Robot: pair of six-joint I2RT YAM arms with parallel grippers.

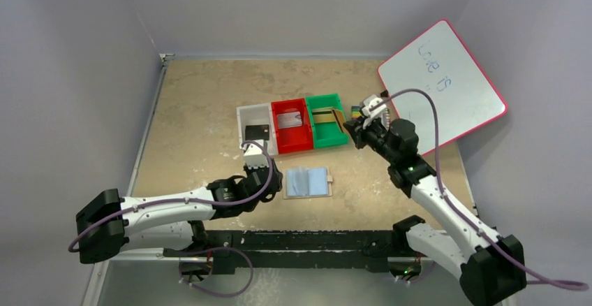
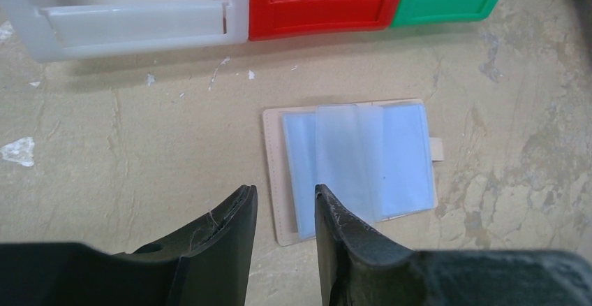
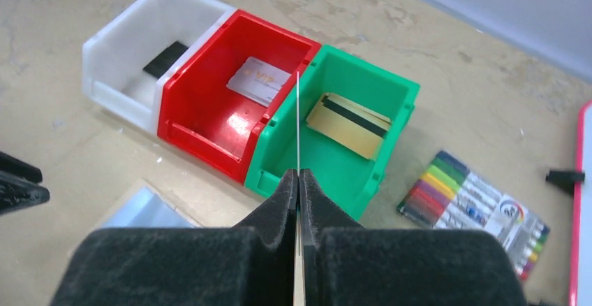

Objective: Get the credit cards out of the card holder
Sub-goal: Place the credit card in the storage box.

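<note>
**Last card headed for a bin**

Right end effector pinches a thin card edge-on above the green bin, which already has a gold card in it. Left end effector is slightly spread and empty, over the counter at the left edge of the card holder. The holder lies open near the bins, and its pockets look empty. Next move, likely: lower the card and release it into a bin.

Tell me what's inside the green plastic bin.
The green plastic bin holds one gold card with a black stripe. Anything beneath that card is covered, and the right gripper hides part of the bin's front.
</note>
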